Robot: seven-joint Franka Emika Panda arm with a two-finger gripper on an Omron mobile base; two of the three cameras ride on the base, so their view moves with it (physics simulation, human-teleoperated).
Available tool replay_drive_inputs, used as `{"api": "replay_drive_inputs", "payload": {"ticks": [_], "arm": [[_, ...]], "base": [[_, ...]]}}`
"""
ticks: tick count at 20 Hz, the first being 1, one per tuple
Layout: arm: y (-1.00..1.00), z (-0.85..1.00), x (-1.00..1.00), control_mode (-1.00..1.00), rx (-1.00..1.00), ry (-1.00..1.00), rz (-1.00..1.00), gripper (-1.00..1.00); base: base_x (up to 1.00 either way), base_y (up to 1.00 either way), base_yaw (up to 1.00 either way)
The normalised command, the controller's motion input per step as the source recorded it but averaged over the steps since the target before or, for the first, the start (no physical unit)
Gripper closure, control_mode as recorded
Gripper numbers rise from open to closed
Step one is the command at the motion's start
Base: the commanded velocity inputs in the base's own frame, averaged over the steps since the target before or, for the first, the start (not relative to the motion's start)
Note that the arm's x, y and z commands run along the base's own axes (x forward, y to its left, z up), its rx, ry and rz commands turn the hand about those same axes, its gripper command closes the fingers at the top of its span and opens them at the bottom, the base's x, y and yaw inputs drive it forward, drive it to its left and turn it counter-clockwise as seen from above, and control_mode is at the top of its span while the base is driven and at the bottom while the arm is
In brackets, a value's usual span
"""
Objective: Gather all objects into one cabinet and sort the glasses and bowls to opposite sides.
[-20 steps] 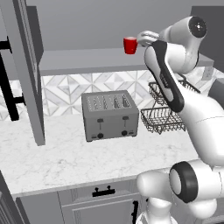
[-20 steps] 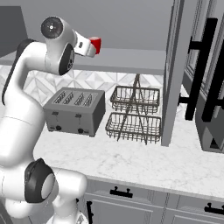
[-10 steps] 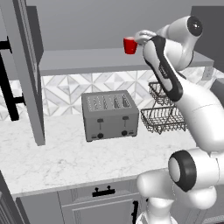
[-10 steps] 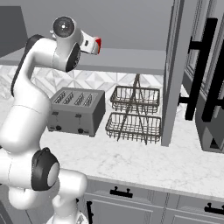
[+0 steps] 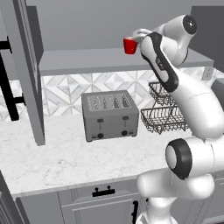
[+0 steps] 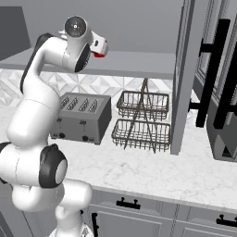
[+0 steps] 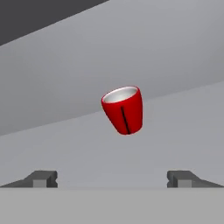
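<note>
Glossy red tapered cup (image 7: pixel 123 109) standing on flat grey cabinet shelf (image 5: pixel 87 59); gripper (image 7: pixel 112 177) facing it with jaws spread wide, holding nothing.

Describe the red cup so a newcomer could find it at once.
Start at the open upper cabinet's grey shelf above the toaster and wire baskets. The red cup stands on it, just ahead of the open claw. It is the one bright red thing among greys.
</note>
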Motion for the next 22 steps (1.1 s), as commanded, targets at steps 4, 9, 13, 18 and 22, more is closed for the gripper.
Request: {"api": "replay_drive_inputs", "payload": {"ticks": [4, 9, 13, 18, 22], "arm": [[0.00, 0.00, 0.39, -1.00, -0.07, 0.00, 0.00, -1.00], [0.00, 0.00, 0.40, -1.00, -0.12, 0.00, 0.00, -1.00], [0.00, 0.00, 0.08, -1.00, 0.00, 0.01, 0.00, -1.00], [-0.02, -0.07, 0.32, -1.00, 0.00, 0.00, 0.00, -1.00], [0.00, -0.15, 0.28, -1.00, -0.03, 0.00, 0.00, -1.00]], "base": [[0.00, 0.00, 0.00], [0.00, 0.00, 0.00], [0.00, 0.00, 0.00], [0.00, 0.00, 0.00], [0.00, 0.00, 0.00]]}}
